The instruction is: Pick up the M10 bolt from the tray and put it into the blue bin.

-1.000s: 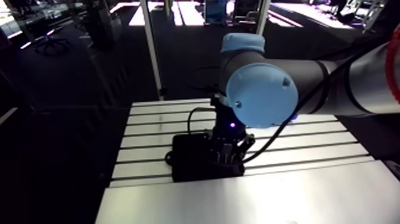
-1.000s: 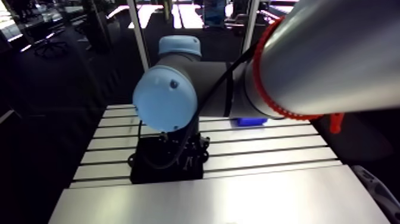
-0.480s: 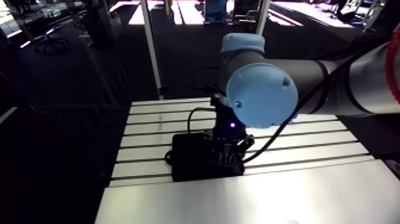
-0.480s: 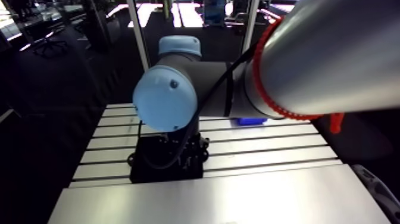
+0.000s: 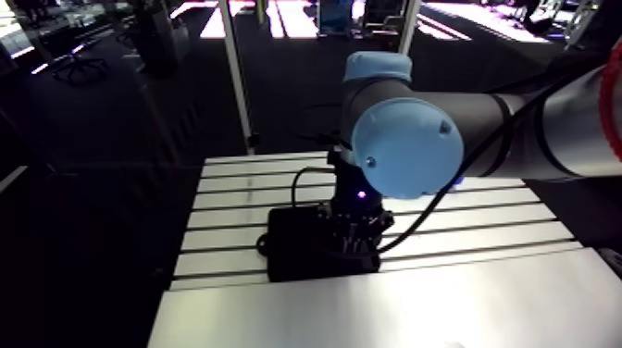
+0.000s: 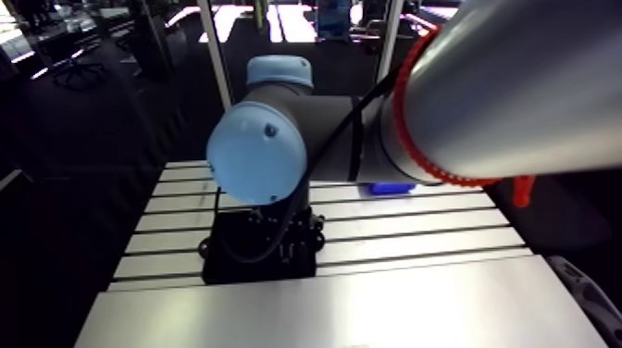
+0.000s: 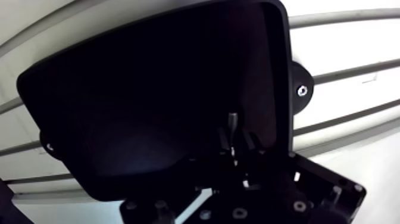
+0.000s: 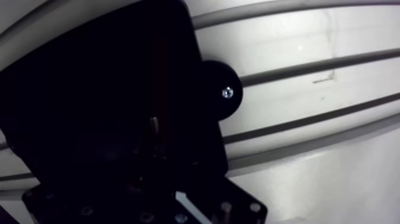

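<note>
Wrist view: the gripper (image 7: 234, 146) is low inside the black tray (image 7: 149, 89). Its 2 fingers (image 7: 222, 138) stand close together, w/ only a narrow gap, and they are still closing on the M10 bolt (image 7: 233, 119). The grey end of the bolt sticks out ahead of the fingertips, over the dark tray floor. It is too dark to tell if the bolt touches the floor.

Count: 1 bolt, 1 tray, 1 blue bin (image 6: 391, 189).

Arm view: the tray is at centre-left of the frame on the slotted bench (image 6: 444, 241). The bin is right of centre, well apart from the tray and partly hidden behind the arm.
</note>
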Robot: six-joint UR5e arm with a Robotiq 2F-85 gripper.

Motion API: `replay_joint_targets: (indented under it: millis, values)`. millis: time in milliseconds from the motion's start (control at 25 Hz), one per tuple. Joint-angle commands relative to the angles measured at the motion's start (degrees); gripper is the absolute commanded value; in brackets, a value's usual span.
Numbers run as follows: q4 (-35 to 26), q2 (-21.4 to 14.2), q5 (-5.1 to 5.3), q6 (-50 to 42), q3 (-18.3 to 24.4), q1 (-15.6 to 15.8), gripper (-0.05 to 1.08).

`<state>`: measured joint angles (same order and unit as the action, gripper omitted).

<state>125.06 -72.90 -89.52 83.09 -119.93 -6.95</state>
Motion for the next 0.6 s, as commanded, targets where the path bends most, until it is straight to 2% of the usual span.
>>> replay_joint_targets:
  millis: [40,600]
  values:
    - [-0.03,0.0,0.0,0.09,0.0,0.01,0.8]
    - [-0.29,-0.18,-0.09,2.12,0.09,0.36,0.98]
